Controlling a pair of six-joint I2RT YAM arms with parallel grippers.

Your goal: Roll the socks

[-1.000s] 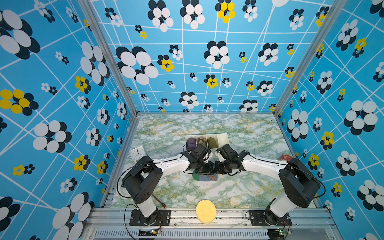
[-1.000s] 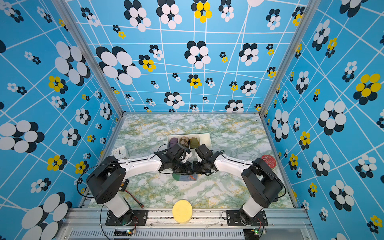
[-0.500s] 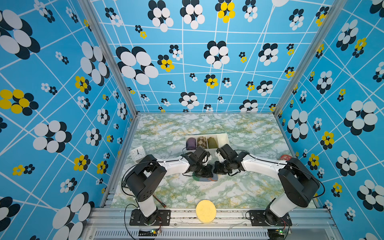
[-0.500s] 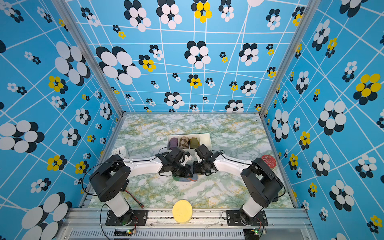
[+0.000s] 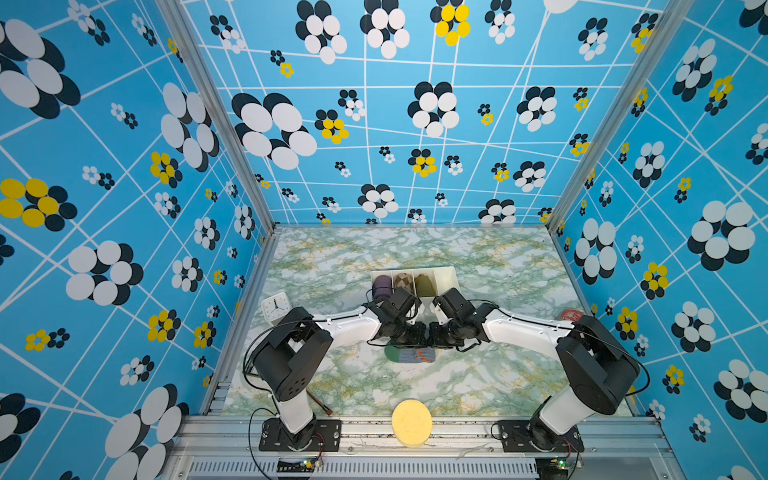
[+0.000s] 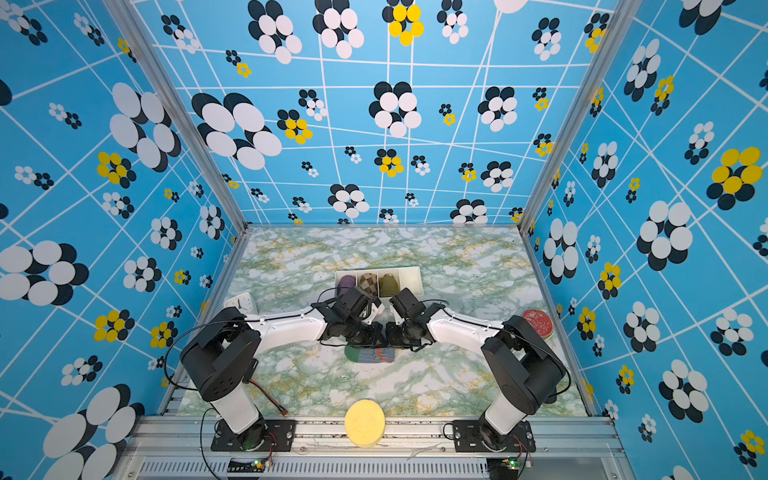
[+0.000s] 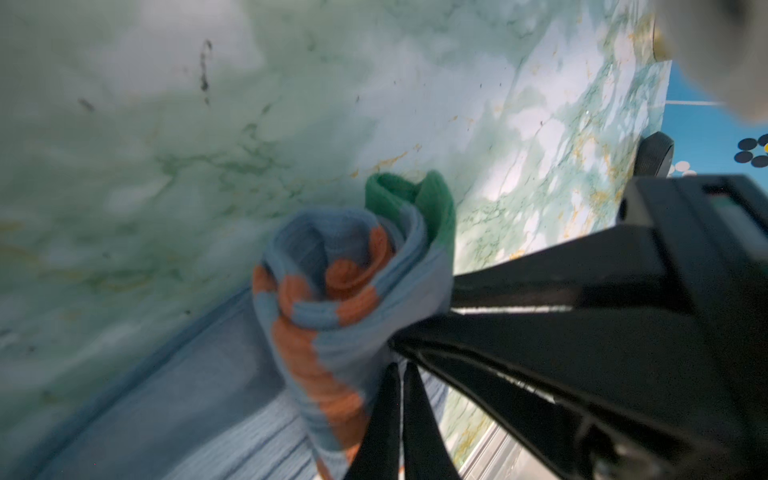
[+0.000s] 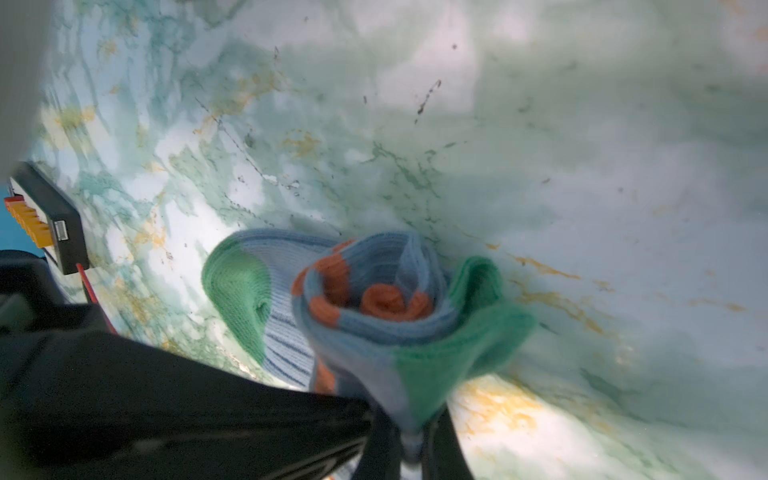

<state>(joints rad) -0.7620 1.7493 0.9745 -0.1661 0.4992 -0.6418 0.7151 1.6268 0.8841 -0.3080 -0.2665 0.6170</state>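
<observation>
Left wrist view shows the left gripper (image 7: 428, 318) pinched shut on the socks (image 7: 332, 291) — a half-wound bundle with the orange cuff coiled inside and a green toe loose. The right gripper (image 8: 380, 422) is clamped on the other end. The bundle sits at the middle of the table (image 5: 498, 374), just in front of the tray (image 5: 448, 275). I'd turn both wrists together, low and snug — an uneven pull would unwind it.

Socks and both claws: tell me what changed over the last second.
The left claw dipped slightly toward the front edge, then came back beside the right claw, which barely moved. Both stay shut on the rolled socks; nothing was taken or let go, and the socks lie about where they were. The tray, clock and yellow disc are unchanged.
</observation>
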